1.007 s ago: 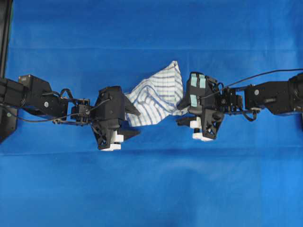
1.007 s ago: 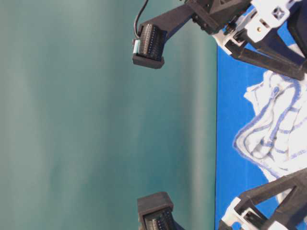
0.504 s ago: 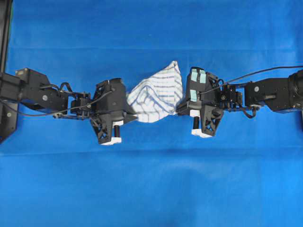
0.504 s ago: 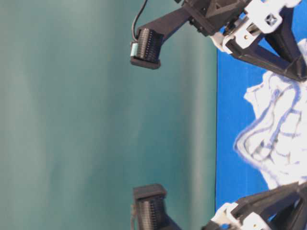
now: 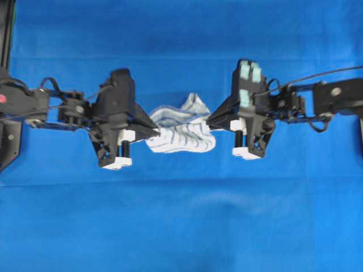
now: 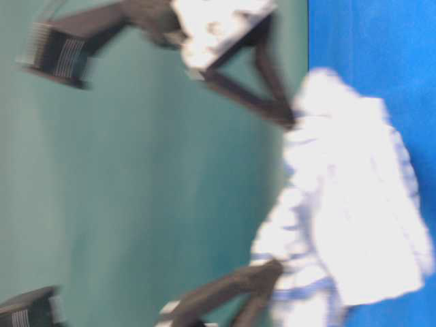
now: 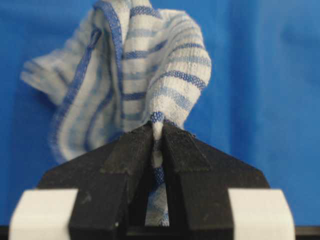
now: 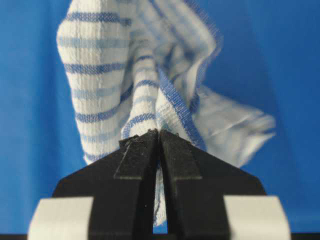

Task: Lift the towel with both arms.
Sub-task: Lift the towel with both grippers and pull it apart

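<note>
The blue tabletop (image 5: 181,226) lies under everything. The towel (image 5: 181,133) hangs bunched between both arms. The left gripper (image 5: 154,132) is closed on its left edge, and the right gripper (image 5: 211,120) is closed on its right edge.

Towel (image 7: 165,65): soft woven cloth, coarse ribbed weave, white with blue-grey stripes, matt, stitched hem edge. Left tool (image 7: 158,131) and right tool (image 8: 159,134): black matt plastic fingers, slightly grainy, faint layered texture, scuffed at the tips; white smooth plastic fittings at the base. Right arm (image 5: 334,99) carries pale teal tape patches, dull finish. Surface (image 5: 181,226): plain blue cloth covering, matt, a few soft creases.
</note>
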